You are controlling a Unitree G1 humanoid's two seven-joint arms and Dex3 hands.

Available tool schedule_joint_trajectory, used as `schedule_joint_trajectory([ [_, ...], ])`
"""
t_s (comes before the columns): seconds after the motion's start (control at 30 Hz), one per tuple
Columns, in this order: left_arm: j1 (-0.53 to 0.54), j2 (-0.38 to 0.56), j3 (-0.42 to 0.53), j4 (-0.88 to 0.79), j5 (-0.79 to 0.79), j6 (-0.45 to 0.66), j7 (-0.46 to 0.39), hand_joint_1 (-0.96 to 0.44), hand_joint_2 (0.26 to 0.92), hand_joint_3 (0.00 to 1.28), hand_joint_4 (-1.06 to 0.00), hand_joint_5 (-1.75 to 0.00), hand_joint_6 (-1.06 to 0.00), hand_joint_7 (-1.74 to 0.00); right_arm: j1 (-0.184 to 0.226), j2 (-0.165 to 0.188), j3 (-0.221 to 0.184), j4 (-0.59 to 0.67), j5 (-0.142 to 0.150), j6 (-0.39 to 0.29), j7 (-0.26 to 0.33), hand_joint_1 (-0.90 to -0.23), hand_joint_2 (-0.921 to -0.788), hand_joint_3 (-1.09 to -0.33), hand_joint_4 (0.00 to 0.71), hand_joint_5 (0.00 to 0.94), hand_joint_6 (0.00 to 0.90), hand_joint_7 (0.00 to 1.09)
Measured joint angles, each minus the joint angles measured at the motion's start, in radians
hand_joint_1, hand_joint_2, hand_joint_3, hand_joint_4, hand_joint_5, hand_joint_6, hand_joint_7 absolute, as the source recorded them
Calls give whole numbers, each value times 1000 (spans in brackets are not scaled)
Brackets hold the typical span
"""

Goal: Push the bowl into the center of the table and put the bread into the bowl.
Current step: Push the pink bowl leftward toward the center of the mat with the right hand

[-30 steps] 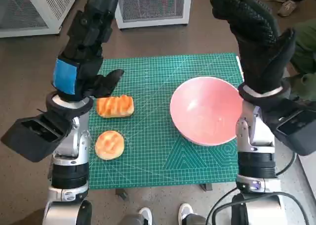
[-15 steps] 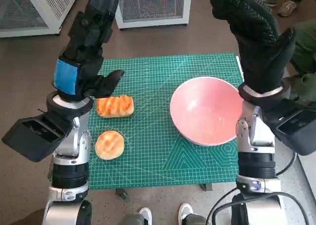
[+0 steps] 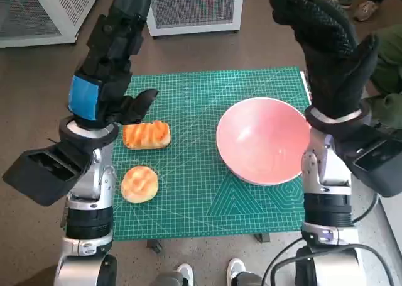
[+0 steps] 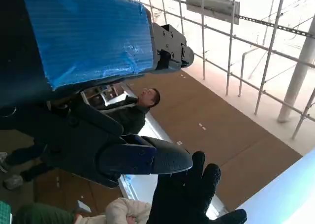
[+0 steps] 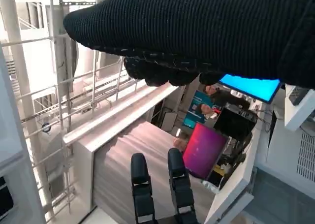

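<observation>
A pink bowl [image 3: 264, 141] sits on the right part of the green cutting mat [image 3: 201, 192]. Two breads lie on the mat's left: a long striped loaf [image 3: 146, 135] and a round bun [image 3: 139, 183] nearer the front edge. My left hand [image 3: 110, 60] is raised upright above the loaf, fingers straight and apart, holding nothing. My right hand [image 3: 326, 47] is also raised, above the bowl's right rim, fingers extended and empty. The left wrist view shows my left hand [image 4: 93, 51] and the gloved right hand [image 4: 189, 194]. My right hand [image 5: 197, 32] fills the top of the right wrist view.
White cabinets with grilles [image 3: 188, 6] stand on the floor behind the table. People's feet [image 3: 364, 6] show at the upper right and shoes [image 3: 185, 273] below the table's front edge. A person [image 4: 135, 108] appears in the left wrist view.
</observation>
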Motion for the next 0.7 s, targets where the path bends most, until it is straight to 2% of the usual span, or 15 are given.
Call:
schedule_joint_trajectory([
  [0.37, 0, 0, 0, -6, 0, 6, 0, -707, 921, 344, -138, 0, -238, -25, -10, -121, -109, 301, 1, -108, 3, -654, -921, -704, 311, 4, 254, 363],
  [0.47, 0, 0, 0, -13, 0, 11, 1, -707, 921, 345, -138, 0, -238, -25, -13, -149, -129, 384, -6, -123, -19, -659, -921, -713, 305, 1, 250, 360],
  [0.57, 1, 0, -1, -18, 0, 14, 1, -703, 921, 345, -137, 0, -238, -25, -14, -171, -142, 452, -24, -131, -55, -660, -921, -725, 297, 0, 242, 356],
  [0.7, 1, 0, -2, -21, 0, 21, 1, -700, 921, 345, -137, 0, -237, -24, -14, -189, -151, 515, -41, -134, -101, -663, -921, -732, 292, 0, 229, 353],
])
